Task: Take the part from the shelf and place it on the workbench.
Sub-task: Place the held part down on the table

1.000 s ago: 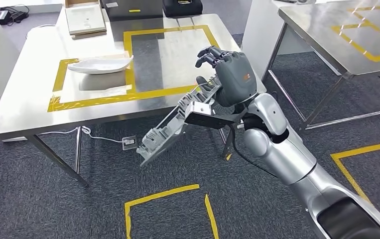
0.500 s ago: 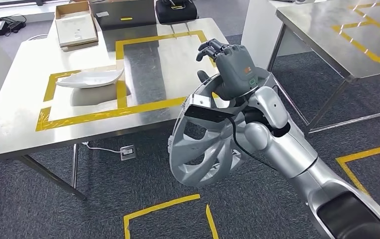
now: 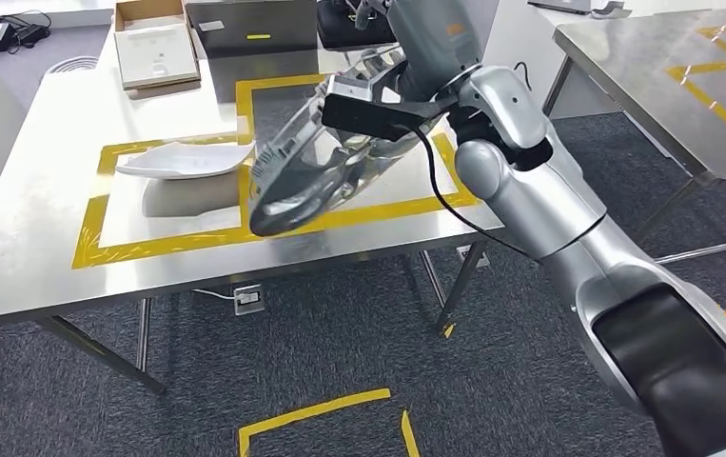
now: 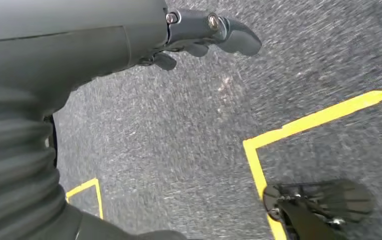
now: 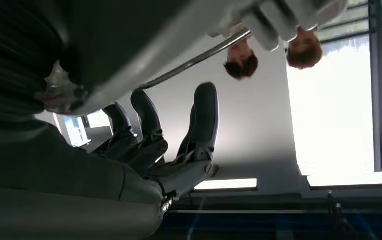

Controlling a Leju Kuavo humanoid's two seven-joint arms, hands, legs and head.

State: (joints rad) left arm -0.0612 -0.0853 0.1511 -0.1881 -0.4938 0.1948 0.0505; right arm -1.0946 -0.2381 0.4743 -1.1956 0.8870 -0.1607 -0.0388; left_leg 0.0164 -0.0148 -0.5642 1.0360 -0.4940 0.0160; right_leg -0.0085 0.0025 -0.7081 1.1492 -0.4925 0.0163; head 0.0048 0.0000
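Over workbench [image 3: 45, 228], part [image 3: 302, 176] under right robot hand [image 3: 425, 38]

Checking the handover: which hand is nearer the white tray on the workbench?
Right. The right hand holds the wheel cover over the workbench, beside the white tray. The left hand hangs over the floor.

On the workbench [image 3: 45, 257], a white tray [image 3: 186, 158] lies left of the held part [image 3: 306, 176], a cardboard box [image 3: 155, 43] behind it.
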